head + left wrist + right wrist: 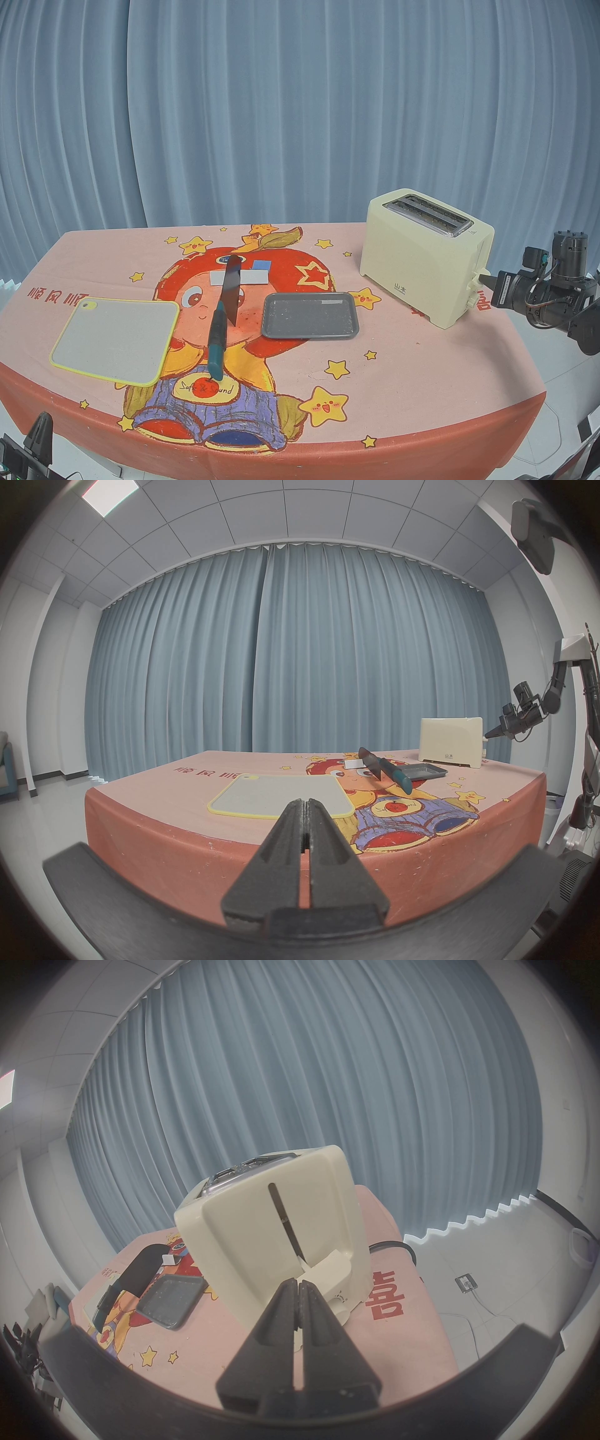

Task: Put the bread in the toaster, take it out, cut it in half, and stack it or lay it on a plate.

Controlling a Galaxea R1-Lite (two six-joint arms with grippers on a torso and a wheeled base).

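The cream toaster (425, 256) stands at the table's right side, two slots on top; I see no bread in them. Its side lever (328, 1265) sits at the bottom of its slot. My right gripper (299, 1286) is shut, its tips right at that lever; in the head view the right gripper (485, 279) points at the toaster's right end. A grey plate (310, 315) lies empty mid-table. Left of it a knife (222, 312) with a teal handle is propped up, blade dark. A cutting board (115, 340) lies at the left. My left gripper (306, 808) is shut, off the table's near left corner.
A white and a blue block (244, 275) lie behind the knife. The toaster's cord (390, 1249) runs off the table's right edge. A curtain hangs behind the table. Bare tablecloth spreads between the plate and the front edge.
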